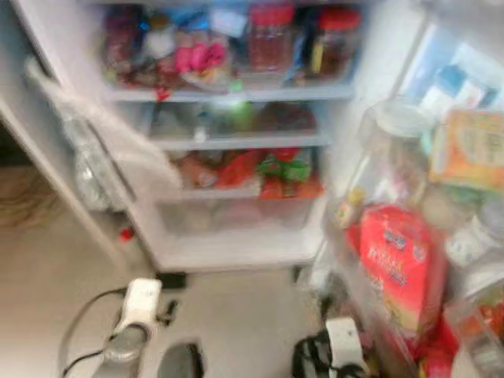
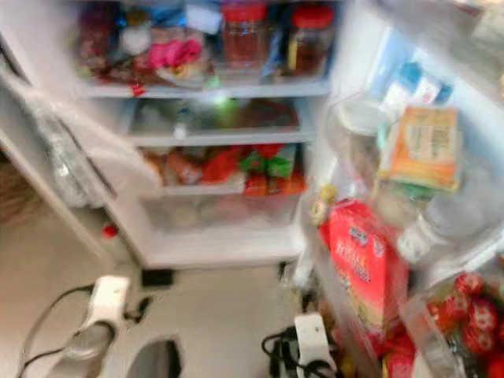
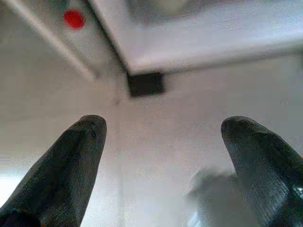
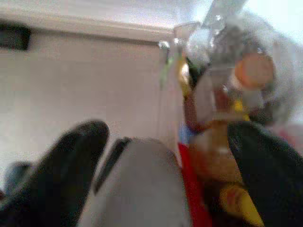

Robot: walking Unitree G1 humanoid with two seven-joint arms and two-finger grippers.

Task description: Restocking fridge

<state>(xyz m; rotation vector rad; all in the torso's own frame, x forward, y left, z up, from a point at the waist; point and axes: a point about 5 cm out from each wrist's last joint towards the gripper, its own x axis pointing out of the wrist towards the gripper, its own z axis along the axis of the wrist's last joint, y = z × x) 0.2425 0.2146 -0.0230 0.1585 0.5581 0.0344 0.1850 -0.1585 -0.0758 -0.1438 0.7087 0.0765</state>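
Red-lidded jars (image 1: pixel 303 39) fill the fridge shelf (image 1: pixel 228 93); both grippers hang spread apart, empty.

Fridge shelves (image 1: pixel 228 93) white smooth plastic; red-lidded jars (image 1: pixel 270 39) clear glass-like; red packet (image 1: pixel 398 264) in door glossy; floor (image 3: pixel 189 109) pale, matt; left claw fingers (image 3: pixel 71 165) matt black.

We see white lettering on the red packet (image 1: pixel 398 264) in the fridge door, but it's too blurred to read; no other text is legible.
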